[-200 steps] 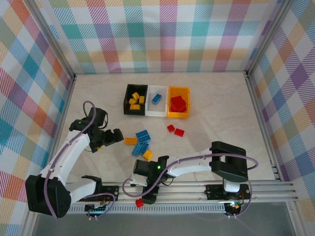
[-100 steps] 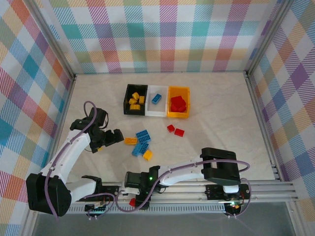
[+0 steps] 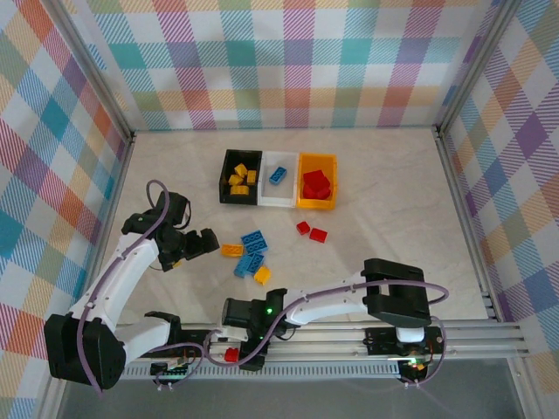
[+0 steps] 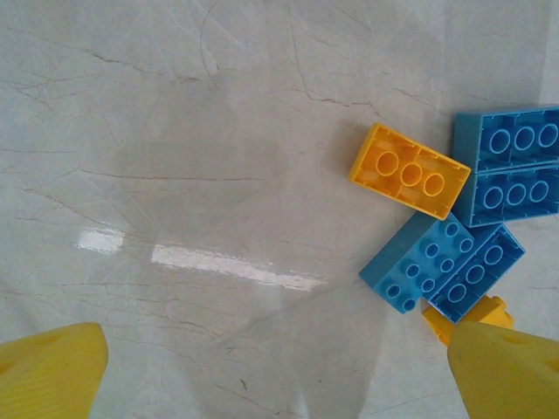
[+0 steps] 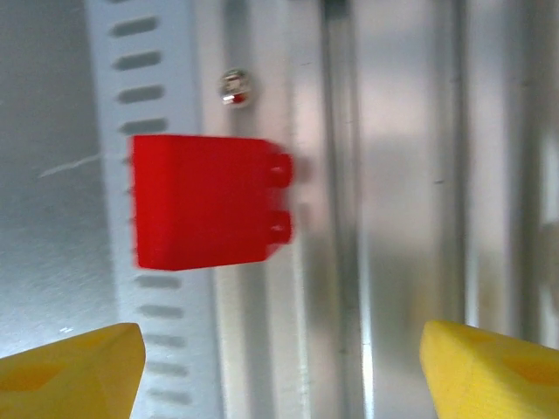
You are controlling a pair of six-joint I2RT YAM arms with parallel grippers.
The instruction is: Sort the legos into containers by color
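A red lego (image 5: 205, 201) lies on the metal rail (image 5: 393, 175) at the near edge, just ahead of my open right gripper (image 5: 279, 367). From above, that red brick (image 3: 231, 354) sits below the right gripper (image 3: 229, 339). My left gripper (image 4: 279, 375) hangs open over bare table, left of a yellow brick (image 4: 409, 170) and blue bricks (image 4: 441, 266). In the top view the left gripper (image 3: 196, 244) is beside the loose pile (image 3: 251, 257). Two red bricks (image 3: 311, 231) lie farther right. The black bin (image 3: 224, 179) holds yellow bricks, the white bin (image 3: 279, 202) a blue one, the yellow-orange bin (image 3: 316, 206) red ones.
The three bins stand side by side at the table's middle back. Aluminium rails (image 3: 349, 345) run along the near edge under the arm bases. Checked walls (image 3: 52, 175) close in the left, right and back.
My right gripper has moved slightly left over the near rail, and the red brick there now lies a little further left. The left arm has stayed put.
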